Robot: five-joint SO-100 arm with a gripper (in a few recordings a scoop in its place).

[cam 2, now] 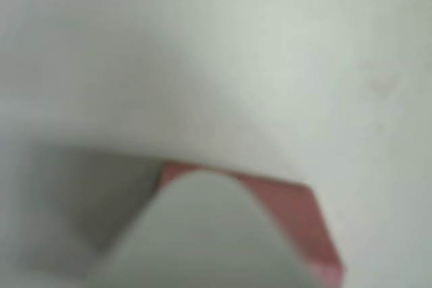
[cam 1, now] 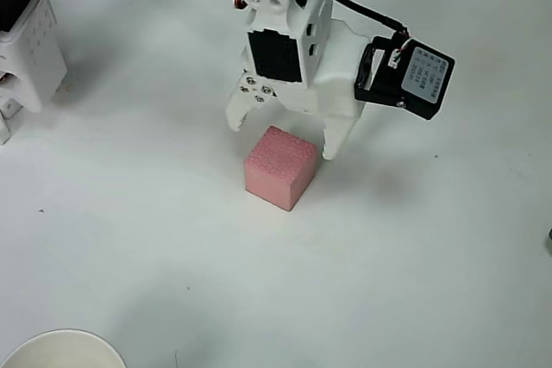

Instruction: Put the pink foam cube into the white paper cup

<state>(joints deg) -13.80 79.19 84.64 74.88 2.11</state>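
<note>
In the overhead view, the fingers (cam 1: 289, 134) are being held wide open with nothing gripped, straddling the far edge of the pink foam cube (cam 1: 279, 167) on the surface (cam 1: 414, 247). A squarer, lower placement is being called for before closing. The white paper cup (cam 1: 60, 349) is being left well apart at the bottom-left edge.

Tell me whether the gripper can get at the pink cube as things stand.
Probably yes: the open gripper hangs right at the pink foam cube, a finger toward each side, and nothing else lies between them on the table.
</note>
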